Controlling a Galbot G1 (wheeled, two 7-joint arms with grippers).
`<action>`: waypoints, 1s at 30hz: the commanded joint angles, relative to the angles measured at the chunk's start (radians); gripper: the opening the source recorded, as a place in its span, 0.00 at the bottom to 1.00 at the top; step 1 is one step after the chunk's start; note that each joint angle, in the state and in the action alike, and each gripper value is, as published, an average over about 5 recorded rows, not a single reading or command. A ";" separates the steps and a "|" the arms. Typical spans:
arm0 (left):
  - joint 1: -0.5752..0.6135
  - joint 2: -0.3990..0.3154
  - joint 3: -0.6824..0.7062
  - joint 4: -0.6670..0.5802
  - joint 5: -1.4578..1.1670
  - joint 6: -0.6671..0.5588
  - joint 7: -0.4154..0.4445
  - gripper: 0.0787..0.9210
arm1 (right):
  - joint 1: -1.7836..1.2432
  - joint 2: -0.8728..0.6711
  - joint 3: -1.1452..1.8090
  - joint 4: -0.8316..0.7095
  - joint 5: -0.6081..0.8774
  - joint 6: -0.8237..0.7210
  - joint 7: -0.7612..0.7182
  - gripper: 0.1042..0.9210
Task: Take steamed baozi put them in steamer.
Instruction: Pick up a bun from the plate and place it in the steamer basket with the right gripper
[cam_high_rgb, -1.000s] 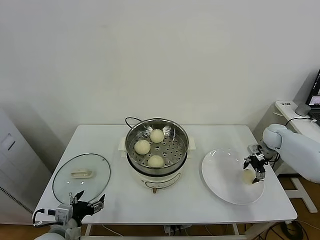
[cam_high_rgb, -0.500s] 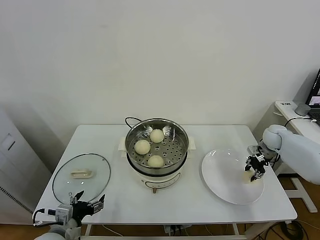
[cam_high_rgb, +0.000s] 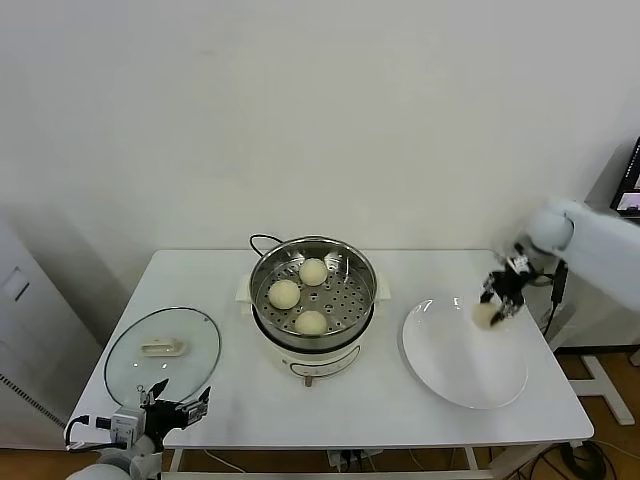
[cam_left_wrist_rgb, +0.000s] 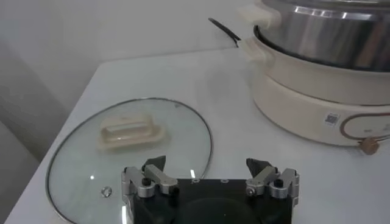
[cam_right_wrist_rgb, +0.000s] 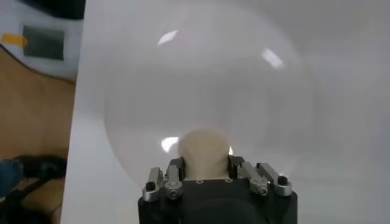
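Three cream-white baozi (cam_high_rgb: 311, 322) lie on the perforated tray of the steel steamer (cam_high_rgb: 360, 262) at the table's middle. My right gripper (cam_high_rgb: 489, 309) is shut on a fourth baozi (cam_high_rgb: 485, 315) and holds it in the air above the white plate's (cam_high_rgb: 450, 370) far right part. In the right wrist view that bun (cam_right_wrist_rgb: 205, 151) sits squeezed between the fingers (cam_right_wrist_rgb: 175, 168), with the plate (cam_right_wrist_rgb: 140, 91) well below. My left gripper (cam_high_rgb: 178, 410) hangs open and empty at the table's front left edge; in the left wrist view it (cam_left_wrist_rgb: 207, 167) faces the steamer (cam_left_wrist_rgb: 317, 30).
The glass lid (cam_high_rgb: 163, 346) with its cream handle lies flat at the table's left, also visible as a glass lid (cam_left_wrist_rgb: 85, 176) right before the left gripper. A black cord (cam_high_rgb: 262, 240) runs behind the steamer. A white cabinet stands off the table's left end.
My right gripper closed on the baozi on the plate, then lifted it up and slightly toward the steamer. The left arm stayed still.
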 joint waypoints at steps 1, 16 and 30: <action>-0.003 0.001 0.006 -0.004 0.000 0.002 -0.002 0.88 | 0.323 0.140 -0.259 0.057 0.333 -0.108 -0.025 0.42; -0.014 0.007 0.024 -0.005 0.001 0.004 -0.003 0.88 | 0.332 0.463 -0.291 -0.020 0.622 -0.263 0.035 0.42; -0.007 0.007 0.021 -0.011 0.001 0.001 -0.003 0.88 | 0.248 0.560 -0.308 -0.024 0.635 -0.344 0.132 0.42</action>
